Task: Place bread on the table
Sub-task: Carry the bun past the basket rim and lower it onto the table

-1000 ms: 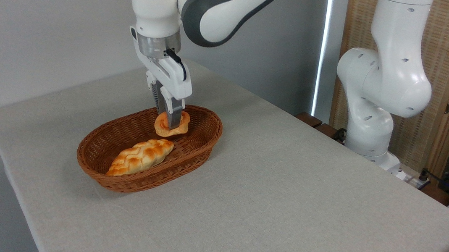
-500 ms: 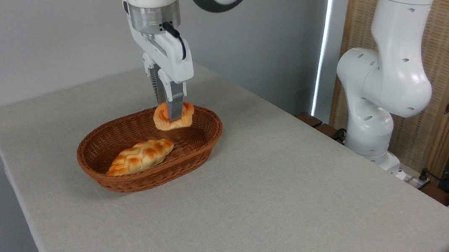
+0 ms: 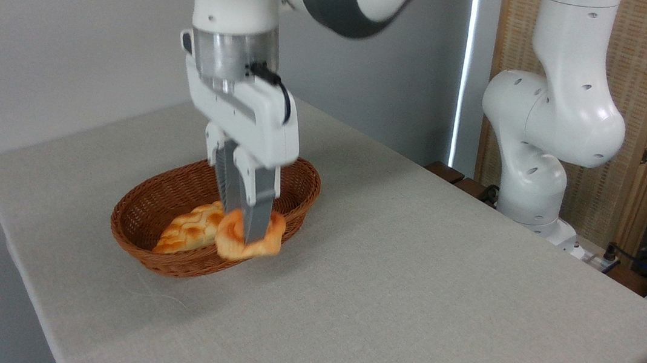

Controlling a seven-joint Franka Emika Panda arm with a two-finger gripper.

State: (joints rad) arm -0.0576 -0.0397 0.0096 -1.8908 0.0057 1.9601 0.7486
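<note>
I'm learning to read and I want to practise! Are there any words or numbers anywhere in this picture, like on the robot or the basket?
No, there are none to read here.
The robot arm and its gripper: plain white and grey, no writing.
The bread, the braided loaf, the basket and the table: no labels or signs.

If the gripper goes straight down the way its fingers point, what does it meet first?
Probably the near rim of the wicker basket or the table just beside it; depth is unclear. The gripper holds the bread in the air there.
</note>
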